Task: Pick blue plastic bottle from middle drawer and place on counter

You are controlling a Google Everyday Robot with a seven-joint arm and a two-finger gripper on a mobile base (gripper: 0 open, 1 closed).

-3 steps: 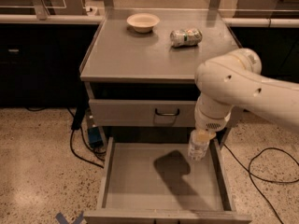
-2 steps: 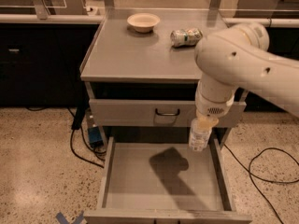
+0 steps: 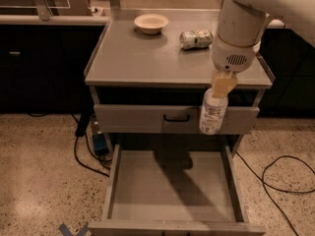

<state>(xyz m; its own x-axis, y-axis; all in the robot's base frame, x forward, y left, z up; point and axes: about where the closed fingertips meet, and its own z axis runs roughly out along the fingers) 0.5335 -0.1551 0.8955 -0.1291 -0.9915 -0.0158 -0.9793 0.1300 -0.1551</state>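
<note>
Bowl (image 3: pixel 151 22), pale and shallow, sits on the table (image 3: pixel 142 60) near its far edge, left of centre. To its right, also by the far edge, a silver-and-green drink can (image 3: pixel 196 38) lies on its side. Below, the middle drawer (image 3: pixel 172 191) stands pulled open under a closed drawer front (image 3: pixel 142 119).

Further right, the tool (image 3: pixel 222 87) hangs just in front of the table's near edge, close to the near right corner. It is clamped on the top of the blue plastic bottle (image 3: pixel 213 113). The bottle dangles upright in the air, below the table's surface and above the drawer's right side.

The pick looks done and the carry is in hand. Next the bottle must rise until its base clears the near edge, move over bare table well short of the can, then be lowered and released.
</note>
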